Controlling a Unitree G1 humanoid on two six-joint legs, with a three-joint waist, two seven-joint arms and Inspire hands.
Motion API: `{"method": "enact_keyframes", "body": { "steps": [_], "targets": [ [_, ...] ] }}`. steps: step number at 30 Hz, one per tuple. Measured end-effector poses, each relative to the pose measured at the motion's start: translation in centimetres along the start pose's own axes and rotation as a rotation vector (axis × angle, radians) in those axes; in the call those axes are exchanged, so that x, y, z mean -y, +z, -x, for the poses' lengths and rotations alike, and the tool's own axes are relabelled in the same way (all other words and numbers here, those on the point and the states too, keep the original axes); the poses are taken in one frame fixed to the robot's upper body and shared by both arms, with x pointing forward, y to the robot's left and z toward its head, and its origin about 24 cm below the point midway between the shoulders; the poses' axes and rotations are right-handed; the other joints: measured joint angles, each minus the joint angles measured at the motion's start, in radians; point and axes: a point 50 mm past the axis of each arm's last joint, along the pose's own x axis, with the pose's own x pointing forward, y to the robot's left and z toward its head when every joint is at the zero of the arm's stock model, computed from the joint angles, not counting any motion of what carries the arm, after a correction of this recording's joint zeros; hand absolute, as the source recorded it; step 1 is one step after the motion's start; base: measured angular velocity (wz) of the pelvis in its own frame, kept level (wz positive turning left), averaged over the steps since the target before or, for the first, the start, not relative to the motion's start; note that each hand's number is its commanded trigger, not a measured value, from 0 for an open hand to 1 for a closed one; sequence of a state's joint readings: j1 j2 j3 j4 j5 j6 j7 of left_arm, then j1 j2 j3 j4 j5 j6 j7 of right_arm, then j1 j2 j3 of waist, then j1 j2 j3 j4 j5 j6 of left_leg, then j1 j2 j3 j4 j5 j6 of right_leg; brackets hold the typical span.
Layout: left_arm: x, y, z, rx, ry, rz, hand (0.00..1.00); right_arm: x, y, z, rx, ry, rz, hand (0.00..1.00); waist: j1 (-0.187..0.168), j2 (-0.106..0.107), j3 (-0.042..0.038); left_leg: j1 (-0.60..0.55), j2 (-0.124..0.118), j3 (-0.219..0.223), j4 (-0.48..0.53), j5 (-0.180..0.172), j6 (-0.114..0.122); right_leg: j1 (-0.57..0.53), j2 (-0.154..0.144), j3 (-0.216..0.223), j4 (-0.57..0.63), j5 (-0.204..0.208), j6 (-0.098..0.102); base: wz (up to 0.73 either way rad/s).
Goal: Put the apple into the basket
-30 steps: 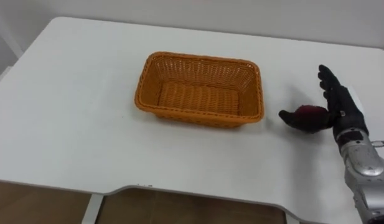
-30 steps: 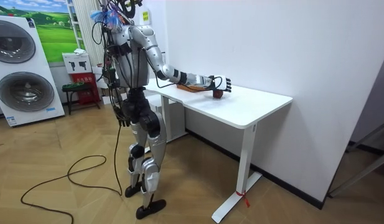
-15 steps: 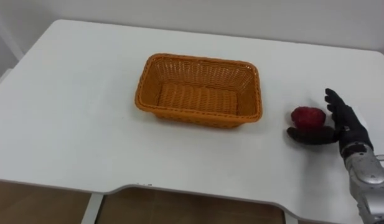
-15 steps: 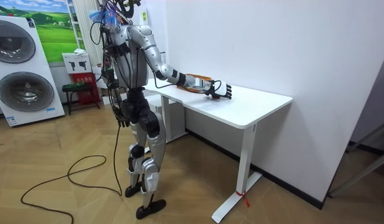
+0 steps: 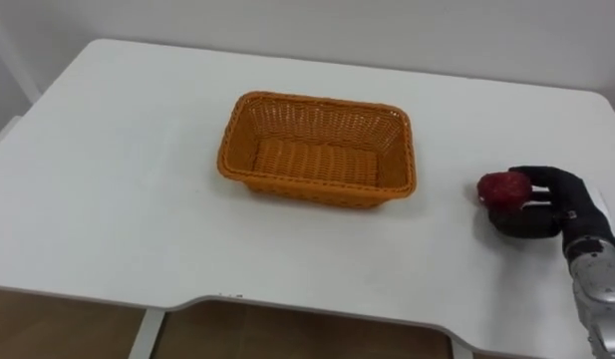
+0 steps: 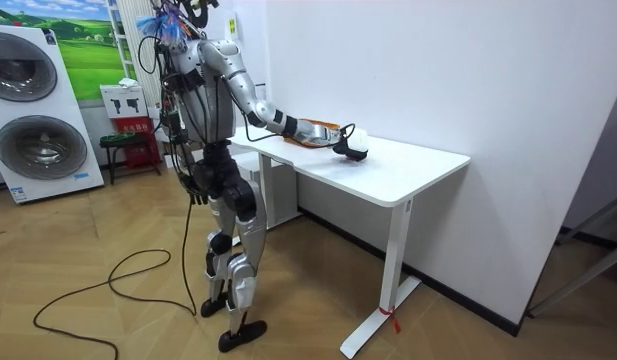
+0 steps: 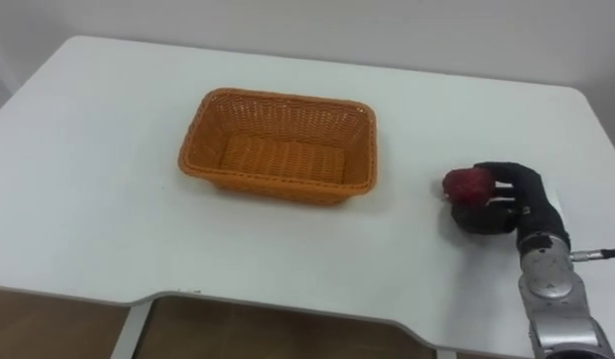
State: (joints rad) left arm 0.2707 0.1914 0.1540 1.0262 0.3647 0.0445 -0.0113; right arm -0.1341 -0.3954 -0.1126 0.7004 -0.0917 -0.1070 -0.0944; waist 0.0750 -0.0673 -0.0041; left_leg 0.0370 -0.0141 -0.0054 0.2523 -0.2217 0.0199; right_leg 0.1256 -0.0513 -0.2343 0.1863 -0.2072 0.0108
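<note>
Apple (image 5: 503, 187) on the desk (image 5: 108, 199), near its right edge, the right hand (image 5: 561, 207) closing in from the right, fingers (image 5: 534, 175) curled round it. The basket (image 5: 317, 150), its likely destination, stands apart to the left.

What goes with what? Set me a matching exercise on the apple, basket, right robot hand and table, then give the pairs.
1. apple
2. basket
3. right robot hand
4. table

A. white, bears the rest
B. orange wicker, empty
C. fingers curled round the apple
D. red, to the right of the basket

Pairs: 1-D, 2-B, 3-C, 4-A
</note>
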Motion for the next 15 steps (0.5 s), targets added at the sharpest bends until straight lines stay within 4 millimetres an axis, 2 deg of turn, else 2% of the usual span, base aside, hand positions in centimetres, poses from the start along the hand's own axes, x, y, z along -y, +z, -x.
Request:
{"method": "enact_keyframes", "body": {
  "steps": [9,12,15],
  "targets": [
    [0.1,-0.2,0.0,-0.01,-0.004,0.0,0.0,0.0,0.1,0.1,0.008,-0.015,-0.002,1.0,0.003,0.001,0.0,0.0,0.0,0.003,0.001,0.0,0.0,-0.002,0.001,0.006,0.002,0.0,0.0,-0.01],
    [0.0,0.1,-0.1,0.001,-0.002,-0.001,0.0,0.0,0.7,0.3,0.033,-0.016,-0.011,1.0,-0.006,0.007,0.0005,-0.008,0.0,0.006,0.0,0.0,0.0,-0.009,0.001,0.008,0.001,0.001,0.0,-0.01],
    [0.0,0.2,-0.1,0.005,0.001,-0.003,0.0,-0.3,2.6,0.4,0.116,-0.015,-0.032,1.0,-0.015,0.014,-0.0001,-0.009,0.001,0.011,-0.003,0.0,0.0,-0.014,0.001,0.013,0.002,0.001,0.0,-0.05]
  ]
}}
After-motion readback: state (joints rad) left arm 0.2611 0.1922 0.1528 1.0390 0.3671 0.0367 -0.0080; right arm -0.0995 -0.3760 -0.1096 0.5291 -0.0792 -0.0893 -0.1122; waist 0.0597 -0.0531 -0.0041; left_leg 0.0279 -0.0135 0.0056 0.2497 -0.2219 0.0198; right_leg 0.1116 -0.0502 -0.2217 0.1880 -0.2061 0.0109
